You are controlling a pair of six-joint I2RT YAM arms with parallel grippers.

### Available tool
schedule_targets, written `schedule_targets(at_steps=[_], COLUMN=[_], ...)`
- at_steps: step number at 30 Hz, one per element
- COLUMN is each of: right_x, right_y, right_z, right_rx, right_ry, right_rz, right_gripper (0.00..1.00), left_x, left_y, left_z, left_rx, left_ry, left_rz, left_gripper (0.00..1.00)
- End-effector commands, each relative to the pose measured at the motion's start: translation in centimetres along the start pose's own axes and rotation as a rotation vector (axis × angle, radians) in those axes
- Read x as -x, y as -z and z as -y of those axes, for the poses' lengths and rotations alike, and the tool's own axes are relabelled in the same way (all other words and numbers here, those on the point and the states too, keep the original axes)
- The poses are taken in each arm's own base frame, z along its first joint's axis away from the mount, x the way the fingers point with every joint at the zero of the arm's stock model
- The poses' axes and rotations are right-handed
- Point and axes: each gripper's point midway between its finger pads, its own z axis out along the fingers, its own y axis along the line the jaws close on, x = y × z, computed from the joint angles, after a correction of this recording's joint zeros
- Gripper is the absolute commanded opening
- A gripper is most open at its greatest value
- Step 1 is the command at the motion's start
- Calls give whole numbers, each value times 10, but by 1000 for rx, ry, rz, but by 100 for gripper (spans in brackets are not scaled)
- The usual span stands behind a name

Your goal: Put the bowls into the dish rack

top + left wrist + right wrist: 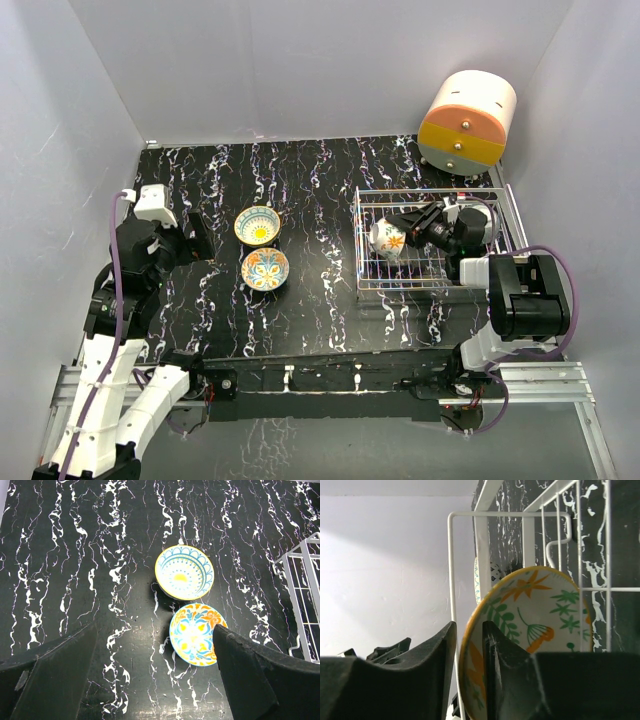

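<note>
Two painted bowls are sitting just beside each other on the black marbled table (320,200), left of centre in the top view. The yellow-and-blue bowl (258,225) is lying farther up the frame, and the orange-and-blue bowl (265,268) is lying below it. The left gripper (155,630) is hovering to the left of them with its fingers spread wide, gripping nothing.

On the right of the frame, the right gripper (469,635) is reaching into the wire dish rack (420,287). Its fingers are opening around the rim of a leaf-patterned bowl (388,238), which is standing on edge at the rack's left end. A sliver of one of the two bowls on the table is showing behind it in the right wrist view. A round drawer unit (467,120) is standing at the upper right.
</note>
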Motion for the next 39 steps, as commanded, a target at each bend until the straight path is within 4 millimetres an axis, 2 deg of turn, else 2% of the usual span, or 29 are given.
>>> schedule_targets(at_steps=[1, 6, 16, 25, 32, 39], right_x=[9, 18, 37, 63, 74, 70], right_y=[2, 8, 22, 43, 53, 47], right_z=[-5, -1, 1, -1, -14, -34], right_rx=[-6, -43, -148, -341, -395, -379], right_ry=[70, 92, 188, 322, 441, 555], right_rz=[16, 42, 127, 254, 287, 229], right_gripper=[34, 42, 45, 52, 53, 53], left_x=[7, 5, 6, 5, 4, 3], left_y=[3, 2, 1, 2, 2, 0], left_z=[2, 2, 3, 4, 5, 6], left_rx=[-8, -10, -14, -21, -28, -32], left_ry=[-6, -3, -2, 4, 9, 13], left_rz=[17, 12, 13, 17, 17, 14], left_gripper=[97, 97, 97, 97, 97, 97])
